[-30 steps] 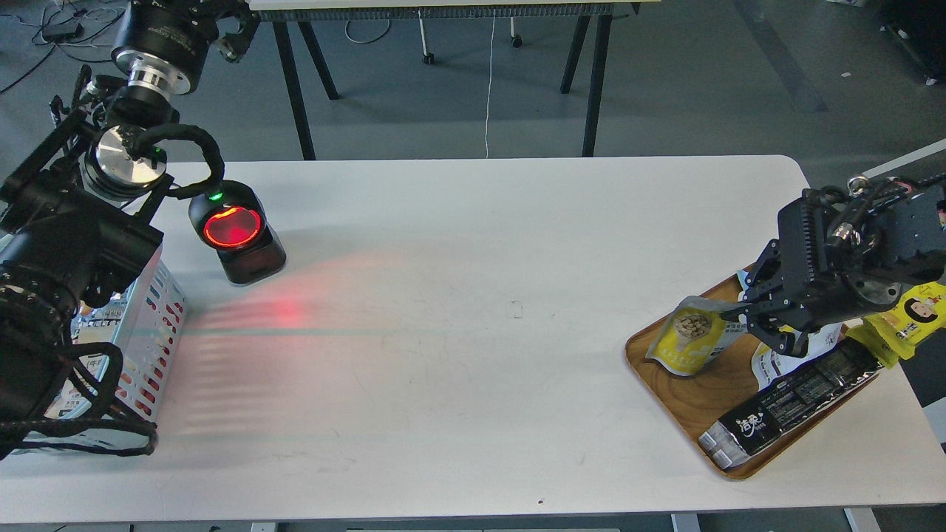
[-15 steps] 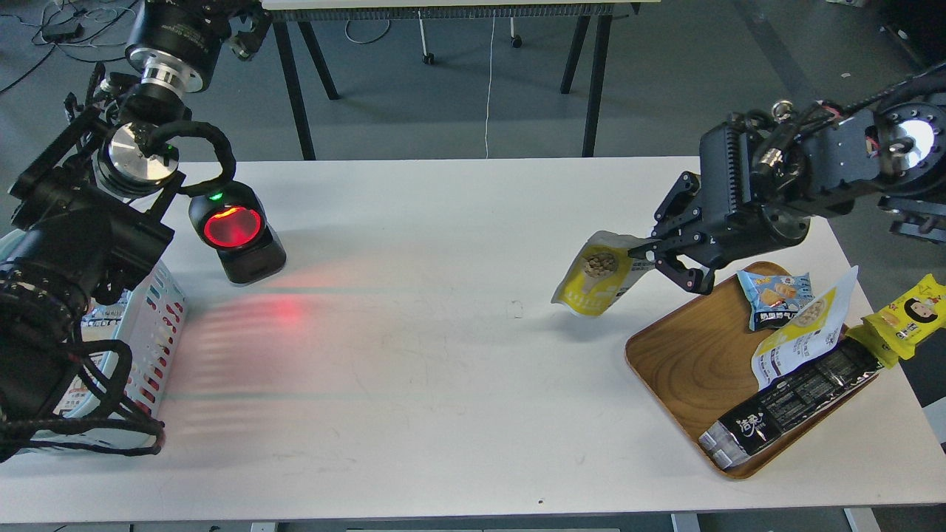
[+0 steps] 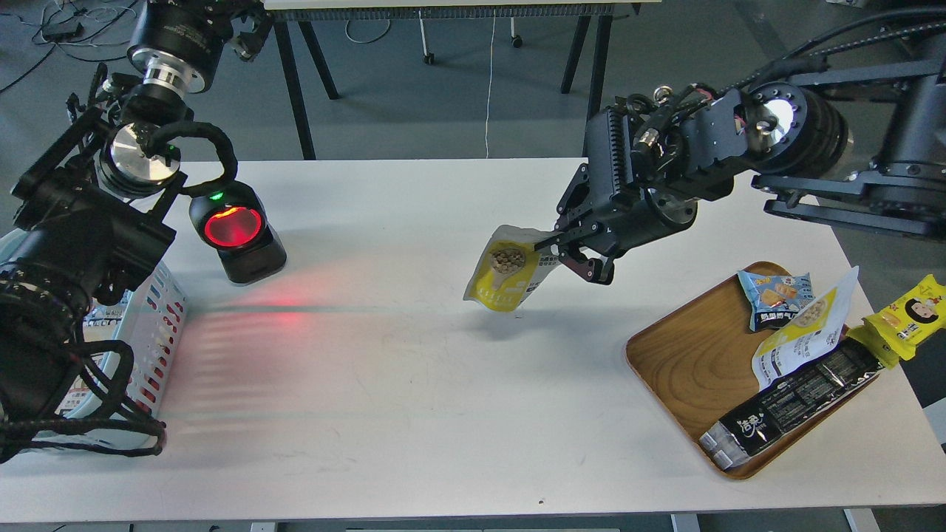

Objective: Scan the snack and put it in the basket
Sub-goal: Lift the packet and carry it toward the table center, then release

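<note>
The snack [image 3: 506,275], a yellow pouch with a round picture of beige bits and a white side, hangs in the air above the middle of the white table. My right gripper [image 3: 563,255] is shut on the pouch's right edge. The pale blue slotted basket [image 3: 159,325] stands at the table's left edge, mostly hidden under my left arm. My left gripper [image 3: 225,26] is at the top left, cut off by the view's edge, and its fingers cannot be told apart.
A black scanner [image 3: 236,233] with a glowing red window stands right of the basket and throws red light on the table [image 3: 414,399]. A brown wooden tray [image 3: 684,369] at the right holds a similar yellow-and-white pouch [image 3: 802,336], a blue packet [image 3: 776,295] and a black packet [image 3: 791,406].
My right gripper has lifted the snack off the wooden tray and carried it left and up, over the middle of the table toward the scanner. My left arm has shifted only slightly.
</note>
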`<control>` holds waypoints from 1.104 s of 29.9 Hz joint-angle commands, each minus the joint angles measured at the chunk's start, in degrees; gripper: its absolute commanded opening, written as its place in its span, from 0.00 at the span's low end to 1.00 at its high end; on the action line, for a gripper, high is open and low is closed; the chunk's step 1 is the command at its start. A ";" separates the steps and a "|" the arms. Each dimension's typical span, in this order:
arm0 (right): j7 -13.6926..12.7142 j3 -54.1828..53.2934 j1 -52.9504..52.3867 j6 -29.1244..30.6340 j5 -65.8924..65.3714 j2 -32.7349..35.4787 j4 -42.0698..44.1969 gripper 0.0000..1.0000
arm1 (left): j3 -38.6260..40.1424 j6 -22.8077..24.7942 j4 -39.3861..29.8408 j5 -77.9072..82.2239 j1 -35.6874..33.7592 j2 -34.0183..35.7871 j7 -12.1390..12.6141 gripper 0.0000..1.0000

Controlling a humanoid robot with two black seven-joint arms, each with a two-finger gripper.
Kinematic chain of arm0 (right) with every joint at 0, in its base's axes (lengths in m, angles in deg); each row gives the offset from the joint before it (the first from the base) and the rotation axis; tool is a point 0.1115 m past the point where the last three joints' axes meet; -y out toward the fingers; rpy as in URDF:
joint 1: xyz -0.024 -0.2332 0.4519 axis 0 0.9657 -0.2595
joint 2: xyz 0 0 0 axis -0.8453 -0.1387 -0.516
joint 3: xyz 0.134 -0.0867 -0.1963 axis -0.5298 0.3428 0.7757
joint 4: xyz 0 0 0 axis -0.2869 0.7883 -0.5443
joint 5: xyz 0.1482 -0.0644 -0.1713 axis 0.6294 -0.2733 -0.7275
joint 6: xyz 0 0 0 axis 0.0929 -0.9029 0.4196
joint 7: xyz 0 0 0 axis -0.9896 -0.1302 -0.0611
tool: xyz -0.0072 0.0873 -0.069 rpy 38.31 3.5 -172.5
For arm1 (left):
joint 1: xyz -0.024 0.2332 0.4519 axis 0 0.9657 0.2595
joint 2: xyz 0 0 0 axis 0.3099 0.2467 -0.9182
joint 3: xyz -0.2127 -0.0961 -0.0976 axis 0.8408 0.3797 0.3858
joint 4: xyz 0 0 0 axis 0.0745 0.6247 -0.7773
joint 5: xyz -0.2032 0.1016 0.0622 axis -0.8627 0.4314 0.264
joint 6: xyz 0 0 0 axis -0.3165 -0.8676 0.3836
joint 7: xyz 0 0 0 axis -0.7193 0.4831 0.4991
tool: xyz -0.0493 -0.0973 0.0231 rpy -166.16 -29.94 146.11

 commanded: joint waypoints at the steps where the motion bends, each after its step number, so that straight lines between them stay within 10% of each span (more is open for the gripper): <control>1: 0.00 -0.01 0.95 -0.12 2.84 -2.74 0.26 0.00 | -0.03 0.08 0.01 -0.01 0.04 0.00 0.00 1.00; 18: 0.00 0.34 4.46 -0.12 2.84 -12.41 6.49 0.01 | -0.03 0.52 0.01 -0.01 0.39 0.17 0.00 1.00; 33: 0.00 -0.71 3.59 -0.55 3.72 -12.06 6.68 0.27 | -0.03 0.79 -0.08 -0.01 0.48 0.44 0.00 1.00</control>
